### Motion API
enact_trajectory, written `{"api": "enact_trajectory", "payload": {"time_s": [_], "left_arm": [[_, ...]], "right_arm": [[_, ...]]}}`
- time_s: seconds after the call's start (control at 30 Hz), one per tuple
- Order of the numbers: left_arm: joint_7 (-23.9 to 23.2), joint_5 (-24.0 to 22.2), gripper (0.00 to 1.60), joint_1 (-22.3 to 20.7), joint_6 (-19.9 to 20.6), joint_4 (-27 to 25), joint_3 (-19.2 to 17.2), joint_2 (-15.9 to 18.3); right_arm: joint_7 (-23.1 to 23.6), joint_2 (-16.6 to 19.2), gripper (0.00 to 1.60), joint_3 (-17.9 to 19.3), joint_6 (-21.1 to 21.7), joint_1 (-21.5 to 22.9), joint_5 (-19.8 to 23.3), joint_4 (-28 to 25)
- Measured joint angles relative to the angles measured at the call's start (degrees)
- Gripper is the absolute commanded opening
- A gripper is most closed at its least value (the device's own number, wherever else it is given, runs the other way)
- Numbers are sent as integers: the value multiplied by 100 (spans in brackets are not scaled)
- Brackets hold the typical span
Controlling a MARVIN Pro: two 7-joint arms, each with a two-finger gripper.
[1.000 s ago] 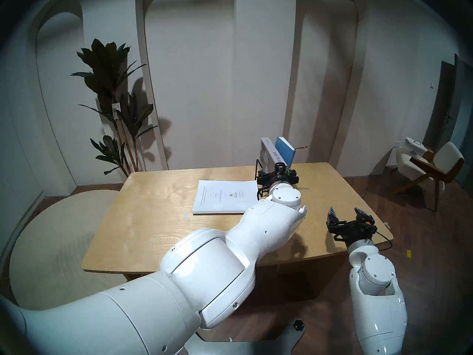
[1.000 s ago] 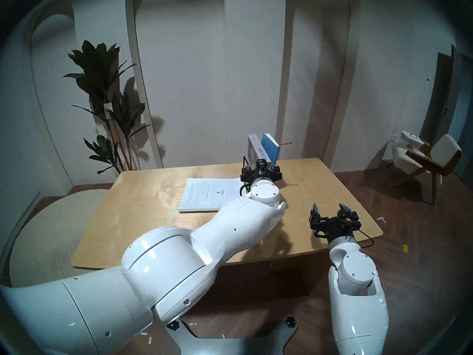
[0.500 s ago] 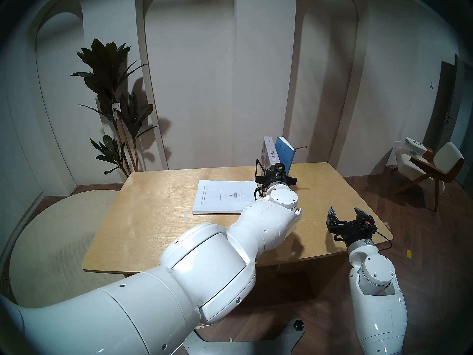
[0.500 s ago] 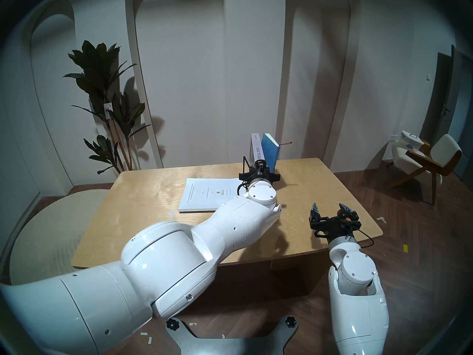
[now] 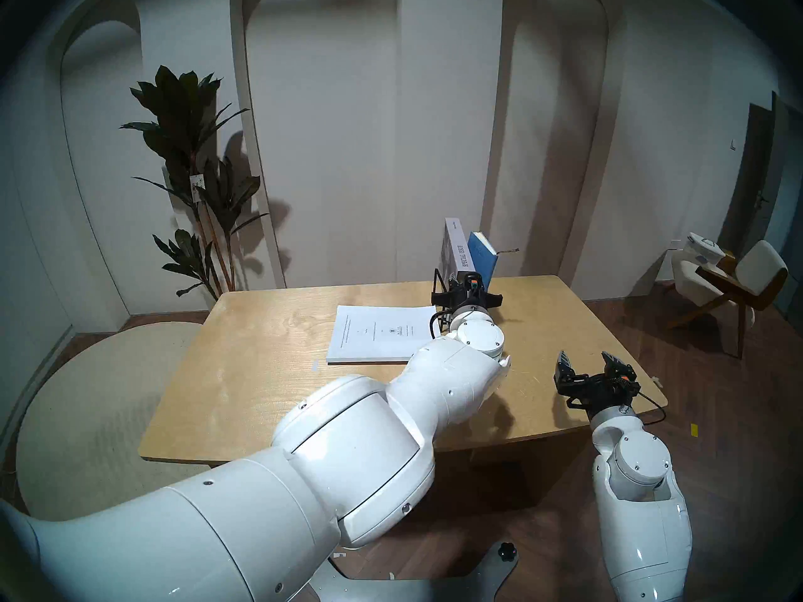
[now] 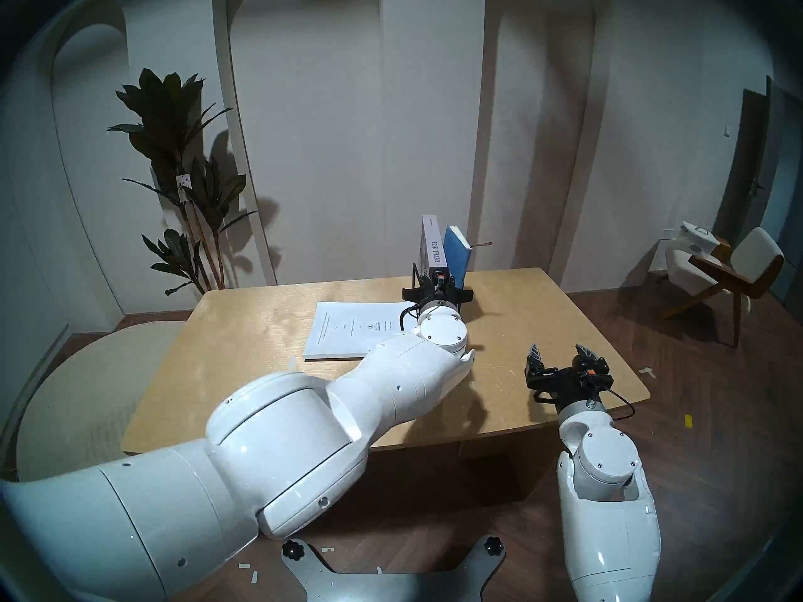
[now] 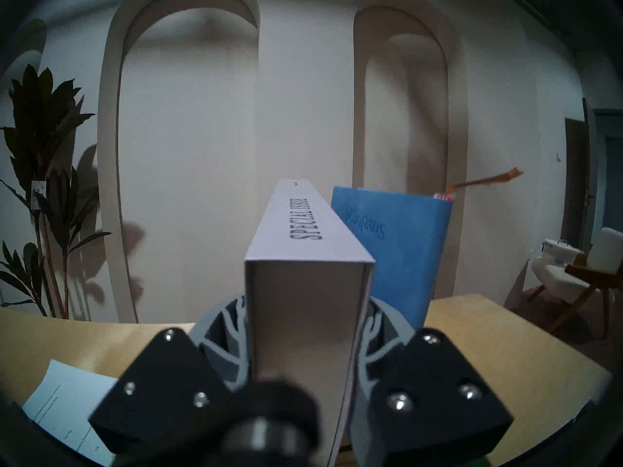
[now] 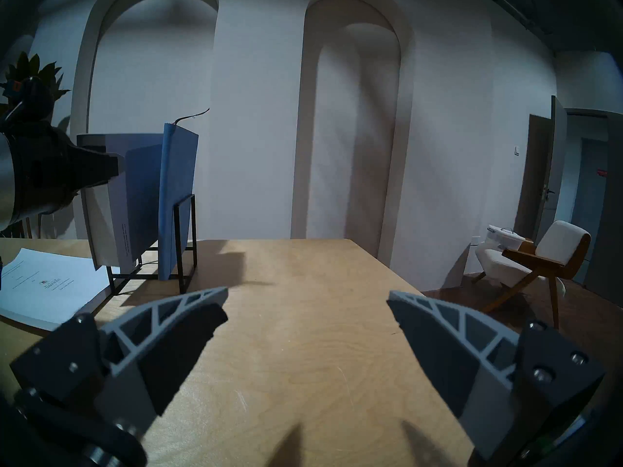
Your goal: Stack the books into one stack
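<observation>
The thick grey book (image 5: 459,251) with the "SPECIAL ISSUE" spine stands on edge at the table's back. My left gripper (image 5: 464,286) is shut on its near lower end, a finger (image 7: 225,331) on each side of the book (image 7: 305,287), holding it with its lower part still in the black wire rack (image 8: 187,240). The blue book (image 5: 482,258) with a ribbon leans in the rack just right of it, also in the left wrist view (image 7: 401,247). The large white book (image 5: 378,334) lies flat on the table, left of the rack. My right gripper (image 5: 586,358) is open and empty above the table's right front.
The wooden table (image 5: 260,371) has its right edge close to my right gripper. My left forearm (image 5: 452,379) reaches across the table's middle. A potted plant (image 5: 195,175) stands back left, a chair (image 5: 734,279) at the far right on the floor.
My left gripper has lifted the grey book a little within the rack and turned it more upright. The blue book, white book and right arm have not moved.
</observation>
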Motion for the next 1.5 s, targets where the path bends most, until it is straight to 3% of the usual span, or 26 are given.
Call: {"api": "enact_trajectory", "payload": {"time_s": [0.37, 0.7, 1.5], "left_arm": [[534, 381, 0, 73, -897, -603, 361, 80], [1291, 903, 0, 129, -1353, -1280, 702, 504], [2195, 1382, 0, 503, -1566, -2562, 905, 1622]], "right_arm": [[-18, 18, 160, -10, -1, -13, 7, -9], [-35, 35, 160, -25, -1, -15, 20, -4], [-83, 72, 160, -56, 1, -5, 58, 56]]}}
